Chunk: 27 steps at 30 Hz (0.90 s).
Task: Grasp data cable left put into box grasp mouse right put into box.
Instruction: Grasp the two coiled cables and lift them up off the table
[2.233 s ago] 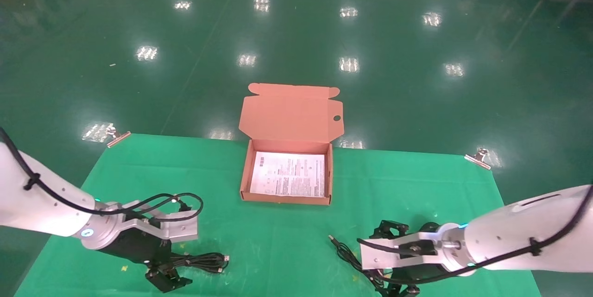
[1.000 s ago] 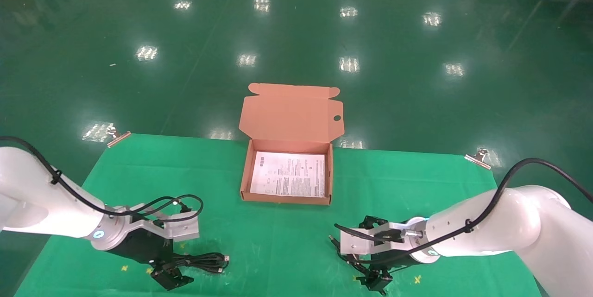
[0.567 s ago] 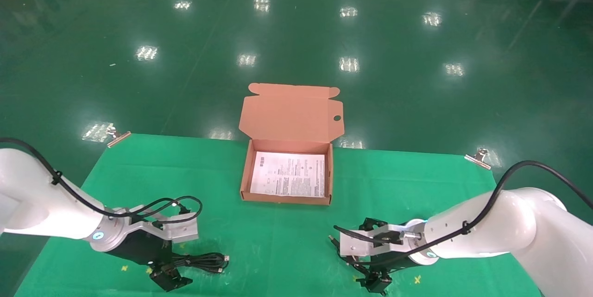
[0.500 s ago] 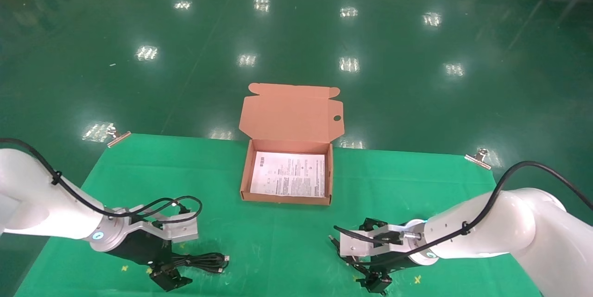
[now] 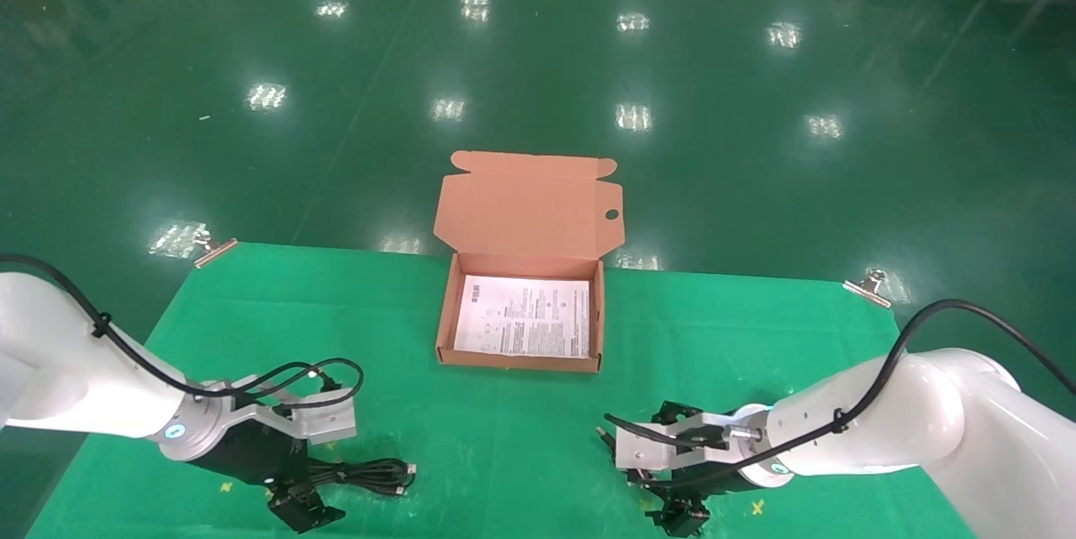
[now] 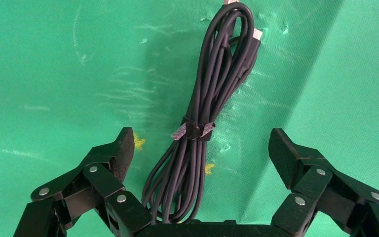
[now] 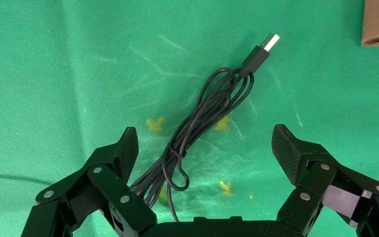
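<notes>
Claws, left (image 6: 197, 148) and right (image 7: 205, 148), gape empty astride data cable (image 6: 212, 94), mouse cord (image 7: 202, 118).

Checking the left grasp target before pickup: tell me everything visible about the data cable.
The data cable is a long bundle of thin black loops, cinched mid-length by a small strap, with silver plugs at its far end. It lies flat on the green cloth near the table's front left. The left end effector is open and straddles it, with one finger on each side, and neither fingertip touches it.
</notes>
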Motion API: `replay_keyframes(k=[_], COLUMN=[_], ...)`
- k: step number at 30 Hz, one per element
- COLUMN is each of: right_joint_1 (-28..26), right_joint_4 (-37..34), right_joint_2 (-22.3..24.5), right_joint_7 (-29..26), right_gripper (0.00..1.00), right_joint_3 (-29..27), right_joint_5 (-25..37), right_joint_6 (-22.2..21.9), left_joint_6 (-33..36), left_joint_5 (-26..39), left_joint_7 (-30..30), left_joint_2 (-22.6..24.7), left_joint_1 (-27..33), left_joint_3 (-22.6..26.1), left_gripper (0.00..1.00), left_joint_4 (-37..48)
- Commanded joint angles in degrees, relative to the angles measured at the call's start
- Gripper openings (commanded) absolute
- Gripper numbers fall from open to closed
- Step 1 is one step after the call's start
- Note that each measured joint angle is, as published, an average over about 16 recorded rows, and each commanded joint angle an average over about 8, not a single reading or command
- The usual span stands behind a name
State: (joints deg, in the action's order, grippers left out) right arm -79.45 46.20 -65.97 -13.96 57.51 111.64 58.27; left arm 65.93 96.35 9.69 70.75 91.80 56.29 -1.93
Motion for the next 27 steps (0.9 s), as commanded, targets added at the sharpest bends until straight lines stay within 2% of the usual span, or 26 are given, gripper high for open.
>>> replay_keyframes(k=[1,27], right_joint_1=[0.07,-0.05], right_joint_4=[-0.04,0.06], right_joint_2=[-0.01,0.02], right_joint_7=[0.00,-0.04], right_gripper=[0.00,0.00], right_joint_3=[-0.03,0.01], right_joint_5=[-0.03,0.01], right_joint_6=[-0.11,0.10], left_joint_6=[0.03,0.05], left_joint_5=[0.07,-0.01], left_joint_7=[-0.11,0.11], left_joint_2=[0.10,-0.12], left_joint_1=[0.06,-0.08], left_joint_3=[0.05,-0.02], left_gripper=[0.00,0.00], left_joint_4=[0.25,-0.28])
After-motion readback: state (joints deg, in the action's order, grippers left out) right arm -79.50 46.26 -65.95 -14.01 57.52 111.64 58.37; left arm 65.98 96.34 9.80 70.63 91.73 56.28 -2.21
